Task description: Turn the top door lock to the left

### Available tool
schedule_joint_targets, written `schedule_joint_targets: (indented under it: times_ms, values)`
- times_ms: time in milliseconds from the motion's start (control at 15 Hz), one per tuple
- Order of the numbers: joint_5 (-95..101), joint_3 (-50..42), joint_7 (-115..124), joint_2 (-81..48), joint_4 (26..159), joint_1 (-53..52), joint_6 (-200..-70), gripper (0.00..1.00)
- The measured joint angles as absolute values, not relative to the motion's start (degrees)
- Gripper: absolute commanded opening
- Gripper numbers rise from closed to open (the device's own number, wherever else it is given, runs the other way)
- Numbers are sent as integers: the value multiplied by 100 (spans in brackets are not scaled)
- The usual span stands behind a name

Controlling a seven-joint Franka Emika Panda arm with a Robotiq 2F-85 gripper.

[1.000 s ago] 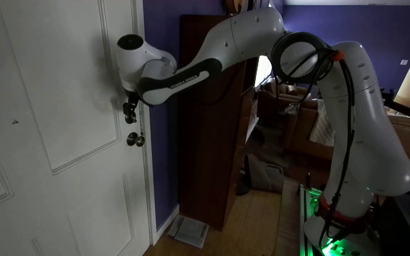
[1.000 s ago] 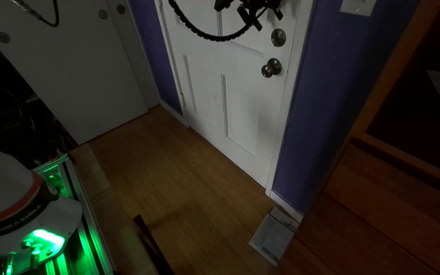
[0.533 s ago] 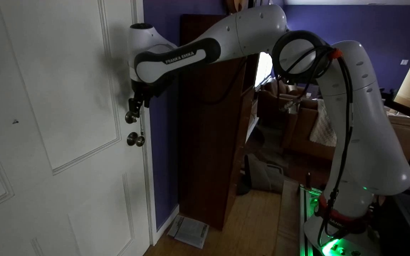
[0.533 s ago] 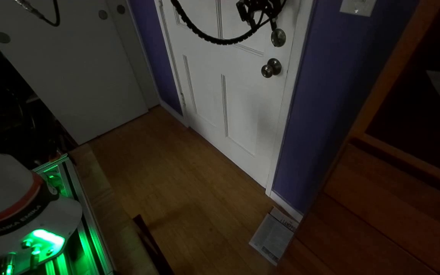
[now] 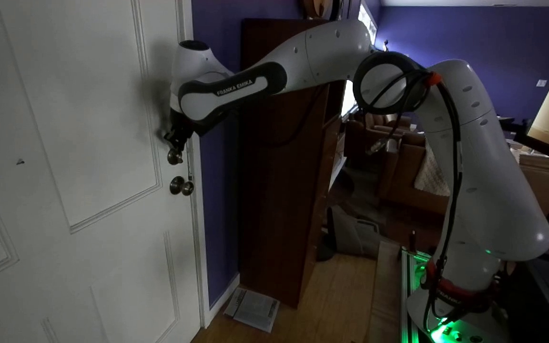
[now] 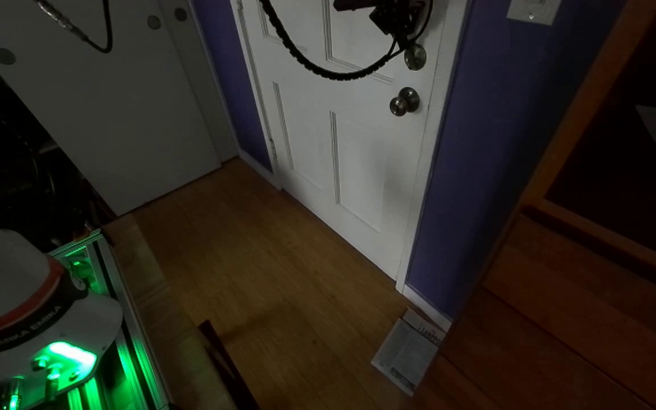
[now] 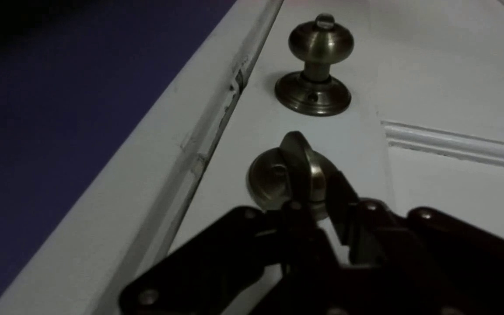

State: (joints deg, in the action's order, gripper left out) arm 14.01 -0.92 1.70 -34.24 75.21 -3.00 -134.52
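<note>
Top door lock (image 7: 266, 181): we find this deadbolt on the white panelled door (image 5: 103, 95), just above the round door knob (image 7: 321, 43) in both exterior views.
Thumb-turn (image 7: 301, 158): its blade stands out from the disc and points roughly towards the knob, slightly aslant as the wrist view shows it.
Robotiq gripper (image 7: 317, 188): we read it as pinching the thumb-turn, its two fingers (image 7: 340, 190) one to each side with the blade between; how firm the hold is, we cannot tell.
Turn to the left: reaching the lock and taking hold look done to us. Nothing we see proves any rotation, so we judge the twist itself, then letting go, to remain.
Franka Panda arm (image 5: 322, 52): it arches high and slopes down to the door, so the gripper points almost straight down and meets the lock from above. We think the twist will call for swinging the gripper sideways around the lock.
Dark cable (image 6: 339, 76): it loops in front of the door beside the gripper; we would watch for it catching on the knob.
</note>
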Motion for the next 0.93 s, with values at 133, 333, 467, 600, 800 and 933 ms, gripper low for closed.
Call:
schedule_joint_targets:
  times_ms: [133, 333, 467, 600, 800, 933]
  values:
    - [1408, -139, 214, -3514, 7512, -325, -13655, 0]
    - [1425, -224, 266, -3539, 7509, -390, -13714, 0]
    - [1430, -267, 286, -3540, 7510, -428, -13713, 0]
    - [1424, -273, 288, -3540, 7509, -434, -13711, 0]
    - [1237, -217, 270, -3551, 7506, -397, -13702, 0]
    - [944, -97, 176, -3581, 7500, -333, -13673, 0]
